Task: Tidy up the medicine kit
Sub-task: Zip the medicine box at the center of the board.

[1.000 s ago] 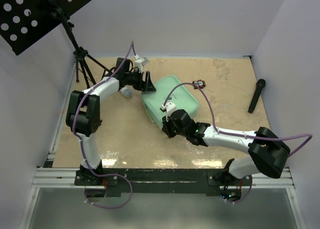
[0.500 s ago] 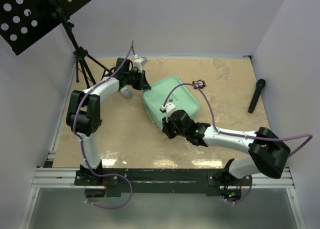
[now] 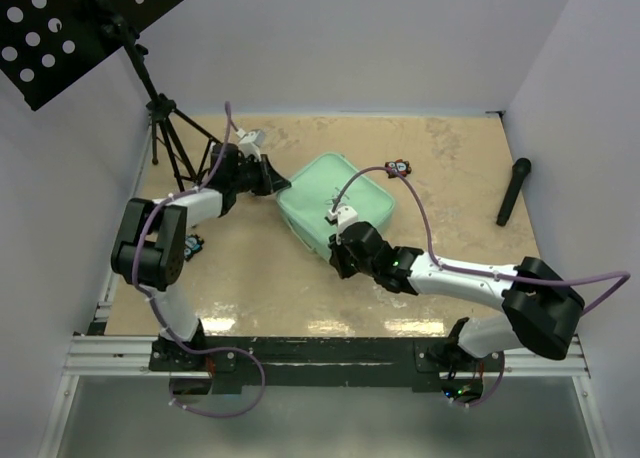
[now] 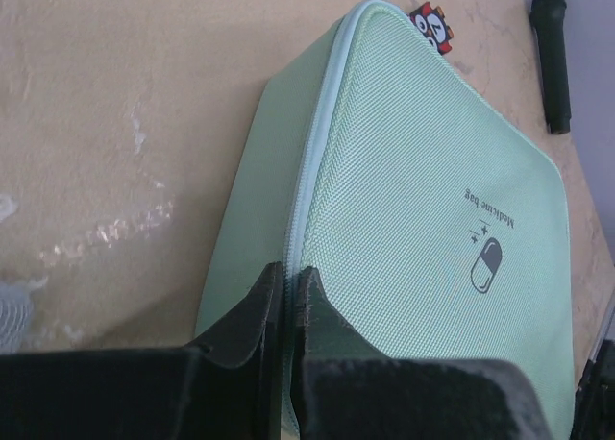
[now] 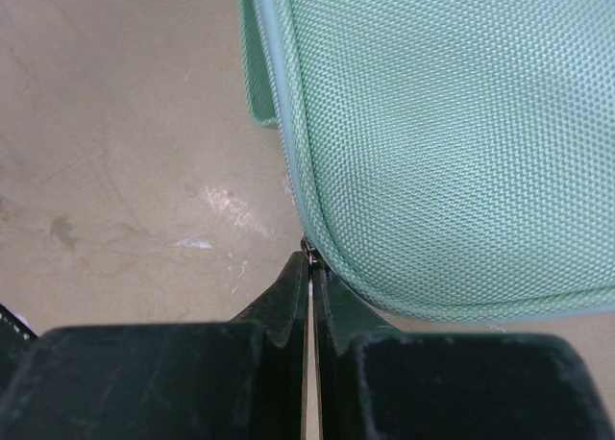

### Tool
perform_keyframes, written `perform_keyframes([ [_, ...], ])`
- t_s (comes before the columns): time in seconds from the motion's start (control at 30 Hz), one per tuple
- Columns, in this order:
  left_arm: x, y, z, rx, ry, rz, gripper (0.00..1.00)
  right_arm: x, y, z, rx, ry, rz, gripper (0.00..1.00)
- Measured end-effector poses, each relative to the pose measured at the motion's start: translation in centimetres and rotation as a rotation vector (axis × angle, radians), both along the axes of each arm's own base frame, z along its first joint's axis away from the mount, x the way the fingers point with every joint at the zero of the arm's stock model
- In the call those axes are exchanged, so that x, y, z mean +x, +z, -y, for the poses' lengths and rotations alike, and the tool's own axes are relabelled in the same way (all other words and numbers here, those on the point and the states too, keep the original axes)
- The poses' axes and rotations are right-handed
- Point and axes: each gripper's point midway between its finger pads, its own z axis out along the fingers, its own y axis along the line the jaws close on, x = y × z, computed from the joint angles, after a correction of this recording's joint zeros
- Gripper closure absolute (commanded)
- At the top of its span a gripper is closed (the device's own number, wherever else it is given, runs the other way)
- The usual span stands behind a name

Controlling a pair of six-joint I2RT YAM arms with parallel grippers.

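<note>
On the table (image 3: 455,173), the medicine kit (image 3: 320,190) lies lid-up, turned cornerwise.

One medicine kit (image 3: 315,193), one red-and-black gadget (image 3: 398,166), one black stick (image 3: 513,204), one tripod stand (image 3: 158,106)

Closed mint-green medicine kit (image 3: 315,193), lying flat

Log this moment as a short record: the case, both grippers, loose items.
case: mint-green soft zip case, closed, flat on tan table, pill logo up
left gripper: shut on the case's zip seam at its left corner
right gripper: shut at the near corner, seemingly on a small dark zip pull
loose items: small black-and-red gadget beside the far corner; black microphone-shaped stick apart, far right
</note>
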Motion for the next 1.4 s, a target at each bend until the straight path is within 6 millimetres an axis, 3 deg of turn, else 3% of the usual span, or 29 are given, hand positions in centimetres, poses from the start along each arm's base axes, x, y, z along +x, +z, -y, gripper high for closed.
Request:
perform_keyframes([
  [0.2,-2.8,-0.1,-2.0,-0.123,0.221,-0.023,1.0,1.3,0.1,0.9,0.005,-0.112,0.014,1.0],
  [0.37,-4.1,0.1,-2.5,-0.188,0.327,-0.052,1.0,2.3,0.2,1.4,0.008,-0.166,0.036,1.0],
  [0.57,-4.6,0.6,-2.2,-0.178,0.413,-0.03,1.0,3.2,-0.4,0.6,0.003,-0.184,0.043,1.0],
  [1.07,-5.0,0.4,-4.3,-0.147,0.594,0.008,1.0,5.8,0.0,-2.0,-0.021,-0.173,0.061,1.0],
  [1.23,-5.5,0.8,-3.6,-0.164,0.591,0.008,1.0,6.4,1.4,-2.7,-0.019,-0.147,0.094,1.0],
  [1.4,-5.9,1.3,-3.0,-0.19,0.58,0.004,1.0,6.0,2.7,-1.9,-0.047,-0.122,0.119,1.0],
])
